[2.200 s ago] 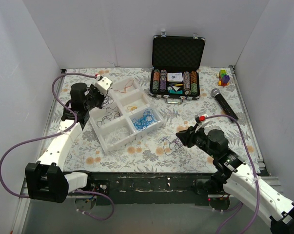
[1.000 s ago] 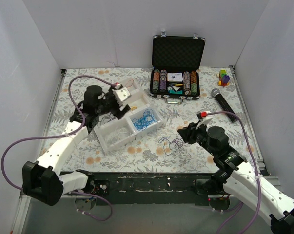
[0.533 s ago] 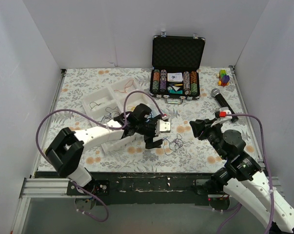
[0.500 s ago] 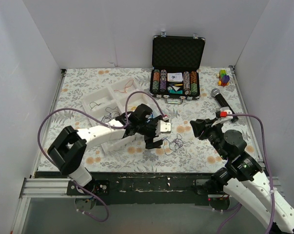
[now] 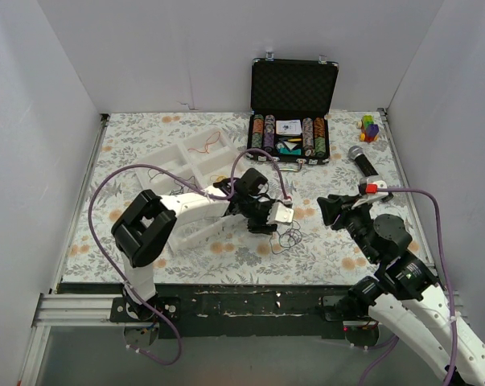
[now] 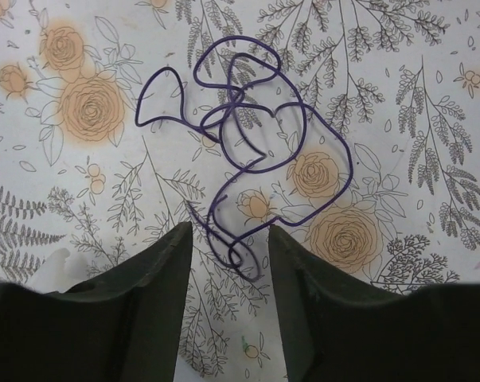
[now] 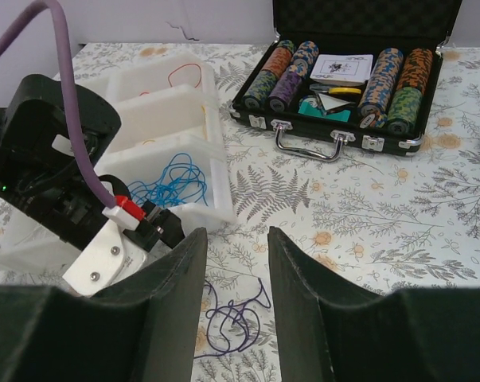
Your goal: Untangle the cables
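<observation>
Has the left arm stretched in from the left, with the left gripper hanging low over the purple cable, fingers parted and gripping nothing. Finds that cable as one loose snarl lying flat on the floral tablecloth, around the middle of the near half, between the two grippers and just right of the white divided tray. Sees, through the left wrist camera, its long axis running slantwise from a small loop at the upper left of that view to a wide loop at the lower right, with a doubled tail pointing back down into the gap between the fingers. Cannot tell whether the fingers touch that tail. Points the right gripper leftward and toward the far side, to the right of the snarl and clear of it, likewise part open and empty. Shows a blue cable coiled in one tray compartment and a red-orange loop in a farther one. Has an open poker chip case at the far side, with a microphone and some coloured blocks far right.
</observation>
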Action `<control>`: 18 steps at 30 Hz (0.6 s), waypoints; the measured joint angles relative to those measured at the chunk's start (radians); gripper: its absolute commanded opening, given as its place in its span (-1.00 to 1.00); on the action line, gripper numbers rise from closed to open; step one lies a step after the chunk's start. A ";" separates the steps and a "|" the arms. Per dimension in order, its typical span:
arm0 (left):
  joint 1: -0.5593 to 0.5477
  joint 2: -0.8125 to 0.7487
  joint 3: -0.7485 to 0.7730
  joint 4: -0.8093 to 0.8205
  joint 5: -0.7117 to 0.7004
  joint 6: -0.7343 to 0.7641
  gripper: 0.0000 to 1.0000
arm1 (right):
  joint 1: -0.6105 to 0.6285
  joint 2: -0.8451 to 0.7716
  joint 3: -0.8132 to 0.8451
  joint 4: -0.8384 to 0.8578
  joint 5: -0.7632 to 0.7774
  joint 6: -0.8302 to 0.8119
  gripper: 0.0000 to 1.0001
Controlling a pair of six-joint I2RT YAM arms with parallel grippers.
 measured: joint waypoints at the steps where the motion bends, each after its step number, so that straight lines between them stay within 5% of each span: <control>1: -0.001 0.011 0.013 -0.020 0.003 0.015 -0.54 | 0.000 -0.001 0.000 -0.002 0.000 -0.001 -0.09; 6: -0.009 0.060 0.062 -0.098 0.007 0.069 -1.00 | 0.000 -0.017 0.000 -0.018 0.005 -0.006 -0.08; 18: -0.015 -0.033 0.204 -0.187 -0.046 0.002 -1.00 | 0.000 -0.015 0.021 -0.029 0.029 -0.010 -0.08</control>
